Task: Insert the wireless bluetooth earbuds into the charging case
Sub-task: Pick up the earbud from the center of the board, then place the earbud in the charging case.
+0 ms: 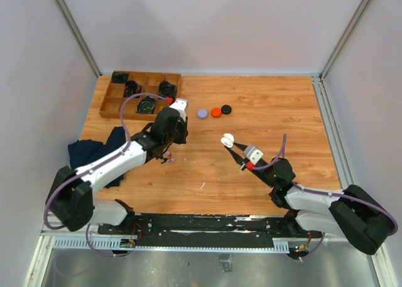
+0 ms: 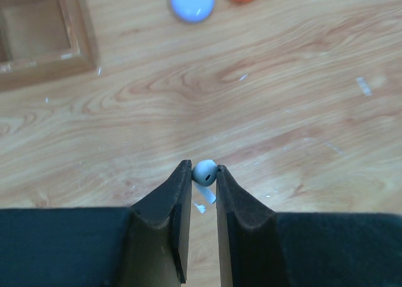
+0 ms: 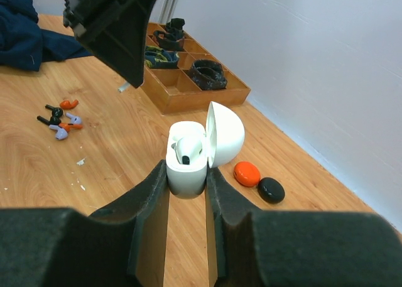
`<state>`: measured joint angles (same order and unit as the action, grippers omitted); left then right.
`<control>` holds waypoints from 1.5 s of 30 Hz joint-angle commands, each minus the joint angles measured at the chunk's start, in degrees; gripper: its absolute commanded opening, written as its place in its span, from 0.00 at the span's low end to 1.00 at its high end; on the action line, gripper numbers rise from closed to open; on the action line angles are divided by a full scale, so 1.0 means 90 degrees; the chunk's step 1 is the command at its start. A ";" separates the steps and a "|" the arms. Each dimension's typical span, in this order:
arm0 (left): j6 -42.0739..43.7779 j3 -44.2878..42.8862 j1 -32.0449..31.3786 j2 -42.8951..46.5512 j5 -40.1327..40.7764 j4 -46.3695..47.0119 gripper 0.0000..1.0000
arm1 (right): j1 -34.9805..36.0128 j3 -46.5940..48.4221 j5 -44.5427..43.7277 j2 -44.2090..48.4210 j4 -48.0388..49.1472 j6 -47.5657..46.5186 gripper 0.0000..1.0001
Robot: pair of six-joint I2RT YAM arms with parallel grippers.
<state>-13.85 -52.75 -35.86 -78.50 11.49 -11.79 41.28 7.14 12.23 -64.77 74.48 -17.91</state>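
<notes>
- Right pincer point(image 3: 187, 177): jaws narrow, clamped on the lower body of the white charging case point(image 3: 186, 167). The case is held upright over the table point(image 1: 270, 105), right of centre, with its lid swung open.
- Seated earbud point(image 3: 186, 151): one white bud with a dark tip sits in a well of the case. The well beside it appears vacant.
- Left pincer point(image 2: 204, 174): jaws nearly together, gripping the head of a second white earbud point(image 2: 204, 171) at the very fingertips, with the stem pointing down. It is left of the table's centre, near the corner of the wooden tray point(image 2: 44, 67). The bud is clear of the table.
- Relation: the pinched bud lies between the left pincer's tips and is well apart from the open case.
- Progress: about half of this pair looks done. The remaining steps are carrying the held bud to the case and seating it in the free well.
- Loose earbuds point(image 3: 61, 117): orange, purple and dark buds lie clustered on the table, left of centre towards the near edge.
- Round cases point(image 1: 215, 112): purple, orange and black, in a row towards the far edge, untouched.
</notes>
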 commanded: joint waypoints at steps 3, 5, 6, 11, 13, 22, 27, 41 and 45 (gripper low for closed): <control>0.0824 0.0861 -0.0259 0.1310 -0.0445 0.2062 0.17 | 0.0081 0.0350 0.0237 0.0125 -0.0023 0.0233 0.01; 0.1006 0.1121 -0.0292 0.1628 -0.0712 0.2572 0.18 | 0.0078 0.0423 0.0320 0.0136 -0.0033 0.0331 0.01; 0.1075 0.1231 -0.0302 0.1777 -0.0872 0.2796 0.18 | 0.0075 0.0465 0.0365 0.0129 -0.0033 0.0397 0.01; 0.1385 0.1626 -0.0324 0.2170 -0.1677 0.3753 0.21 | 0.0073 0.0707 0.0521 0.0064 -0.0019 0.0692 0.01; 0.1505 0.1806 -0.0324 0.2265 -0.2042 0.4203 0.22 | 0.0081 0.0792 0.0584 0.0018 0.0014 0.0803 0.01; 0.2059 0.2100 -0.0449 0.2345 -0.3303 0.5557 0.22 | 0.0076 0.1039 0.0926 -0.0115 0.0218 0.1455 0.01; 0.2518 0.2122 -0.0680 0.2393 -0.3756 0.5776 0.21 | 0.0082 0.1144 0.1072 -0.0150 0.0300 0.1828 0.01; 0.3271 0.2175 -0.1257 0.2207 -0.3919 0.6008 0.19 | 0.0079 0.1171 0.1417 -0.0293 0.0775 0.2469 0.01; 0.3331 0.2170 -0.1270 0.2097 -0.3867 0.6076 0.19 | 0.0082 0.1162 0.1516 -0.0296 0.0838 0.2550 0.01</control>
<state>14.37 -33.71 -46.70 -58.72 -23.24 39.70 41.28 16.19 24.08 -67.53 77.87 3.16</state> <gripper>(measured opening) 0.228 0.242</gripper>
